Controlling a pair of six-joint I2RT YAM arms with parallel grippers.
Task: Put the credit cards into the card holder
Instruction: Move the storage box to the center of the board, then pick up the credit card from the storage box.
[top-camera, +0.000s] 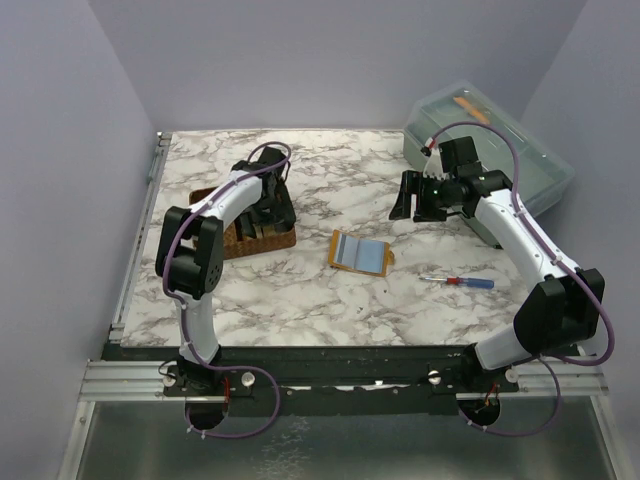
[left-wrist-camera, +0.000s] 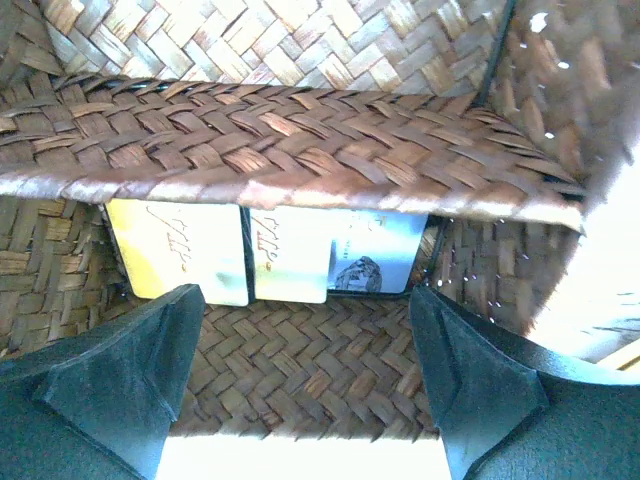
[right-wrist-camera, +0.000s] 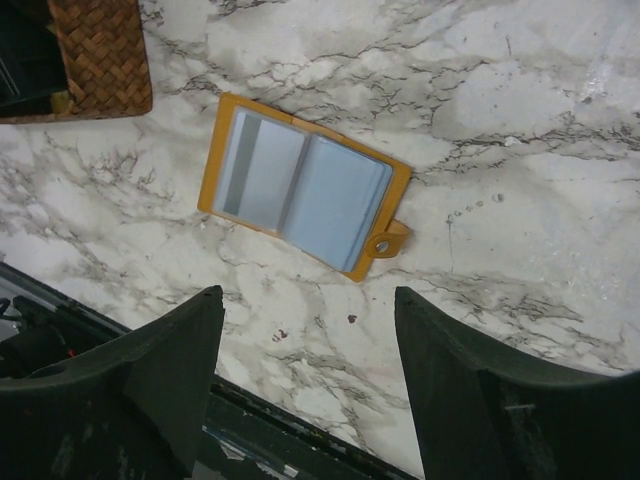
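Observation:
The card holder lies open and flat on the marble table, orange-tan with pale blue inner sleeves; the right wrist view shows the card holder with its snap tab at the right. Three credit cards stand side by side in a compartment of the woven basket: a yellowish card, a white card and a pale blue card. My left gripper is open inside the basket, just short of the cards, nothing between its fingers. My right gripper hangs open and empty above the table, away from the holder.
A red-and-blue screwdriver lies on the table right of the holder. A clear plastic bin with an orange item inside stands at the back right. A corner of the basket shows at the top left of the right wrist view.

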